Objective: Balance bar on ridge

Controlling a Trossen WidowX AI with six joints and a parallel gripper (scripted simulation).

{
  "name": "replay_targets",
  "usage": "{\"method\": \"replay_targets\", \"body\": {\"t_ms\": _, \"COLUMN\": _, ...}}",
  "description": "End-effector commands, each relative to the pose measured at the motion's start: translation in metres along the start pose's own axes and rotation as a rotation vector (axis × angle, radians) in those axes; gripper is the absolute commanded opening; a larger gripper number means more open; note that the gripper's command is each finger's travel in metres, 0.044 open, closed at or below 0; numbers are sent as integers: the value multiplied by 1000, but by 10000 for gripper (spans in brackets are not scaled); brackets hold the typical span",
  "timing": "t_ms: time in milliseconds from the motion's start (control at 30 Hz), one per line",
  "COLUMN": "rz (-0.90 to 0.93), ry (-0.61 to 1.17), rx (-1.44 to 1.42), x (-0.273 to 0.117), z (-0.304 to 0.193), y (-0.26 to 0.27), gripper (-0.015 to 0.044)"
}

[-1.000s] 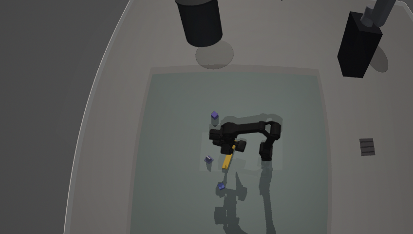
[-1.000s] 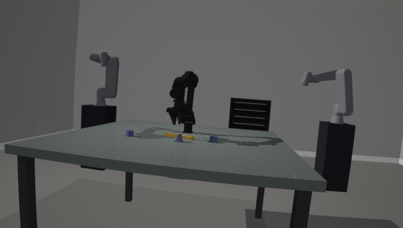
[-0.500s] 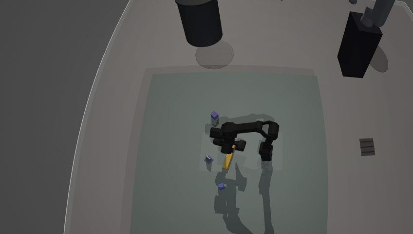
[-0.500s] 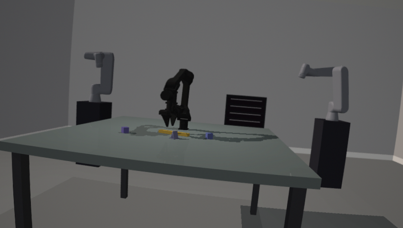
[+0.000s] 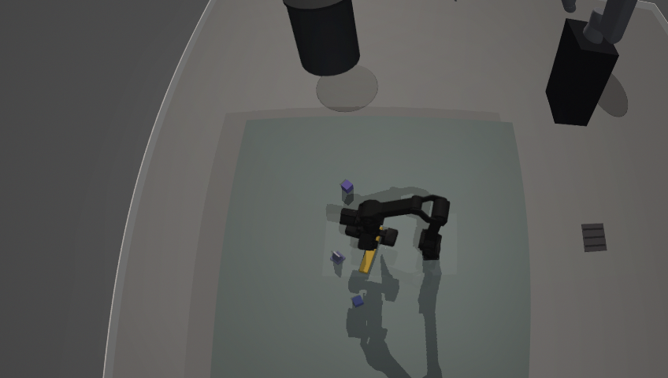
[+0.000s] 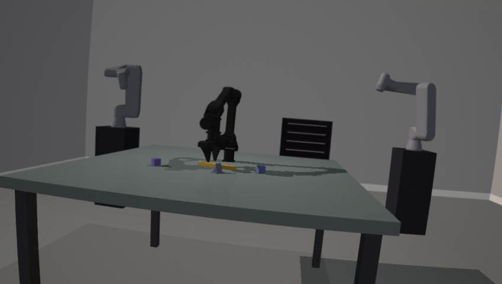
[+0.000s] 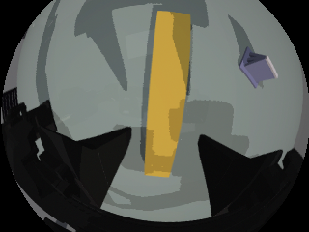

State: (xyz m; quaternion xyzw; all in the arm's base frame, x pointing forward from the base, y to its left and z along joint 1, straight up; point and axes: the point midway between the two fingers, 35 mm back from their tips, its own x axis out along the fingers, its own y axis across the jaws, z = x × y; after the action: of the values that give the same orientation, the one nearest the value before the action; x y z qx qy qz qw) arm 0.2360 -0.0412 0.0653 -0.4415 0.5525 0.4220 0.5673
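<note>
The yellow bar (image 5: 368,261) (image 6: 228,167) (image 7: 166,87) lies on the table, clear of the ridge. The small grey-purple ridge (image 5: 337,257) (image 6: 218,168) (image 7: 259,70) stands beside the bar, to its left in the top view and to its right in the wrist view. My gripper (image 6: 211,160) (image 7: 165,135) is open and empty, pointing down just above the bar. In the wrist view the bar's near end shows between the two fingers, with a gap on each side. In the top view the arm hides the fingertips and part of the bar.
A purple cube (image 5: 346,186) (image 6: 155,162) stands on the table (image 5: 281,187) (image 6: 141,186) beyond the arm in the top view. A blue cube (image 5: 358,301) (image 6: 260,169) stands past the bar's other end. Two grey arms on black pedestals stand off the table.
</note>
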Motion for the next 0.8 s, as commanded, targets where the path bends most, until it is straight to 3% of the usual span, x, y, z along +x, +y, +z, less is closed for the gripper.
{"method": "replay_targets", "body": {"t_ms": 0, "rz": 13, "ry": -2, "rx": -3, "x": 9, "z": 0, "y": 2, "gripper": 315}}
{"method": "replay_targets", "body": {"t_ms": 767, "rz": 13, "ry": -2, "rx": -3, "x": 20, "z": 0, "y": 2, "gripper": 315}}
